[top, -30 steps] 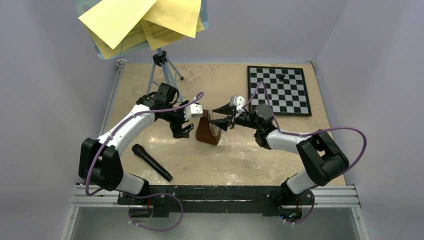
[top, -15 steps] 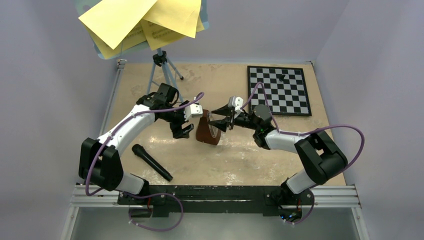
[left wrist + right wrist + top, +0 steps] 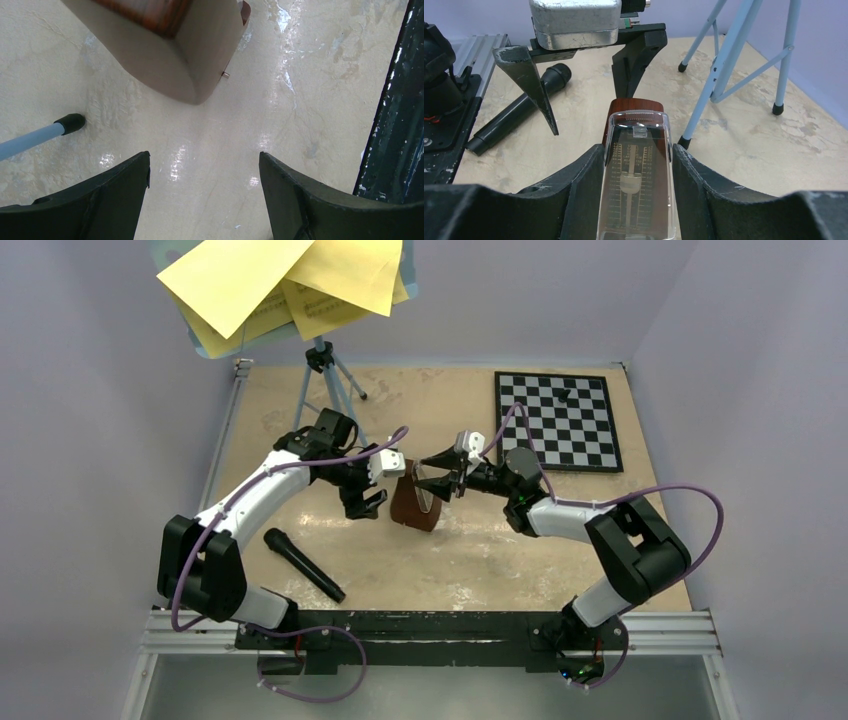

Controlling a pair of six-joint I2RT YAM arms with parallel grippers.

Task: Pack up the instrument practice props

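Metronome (image 3: 415,502), a brown pyramid, stands central on the counter (image 3: 480,560). Right fingers (image 3: 574,190) clasp its clear front on both sides; left fingers (image 3: 300,200) hang wide apart just beside it, holding nothing.

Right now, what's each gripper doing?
Left gripper: open, holding nothing.
Right gripper: closed on the metronome.

Pale lavender walls (image 3: 90,440) on three sides. Beige mottled worktop (image 3: 480,560), glossy glare patches. Black rail (image 3: 430,625) along near edge.
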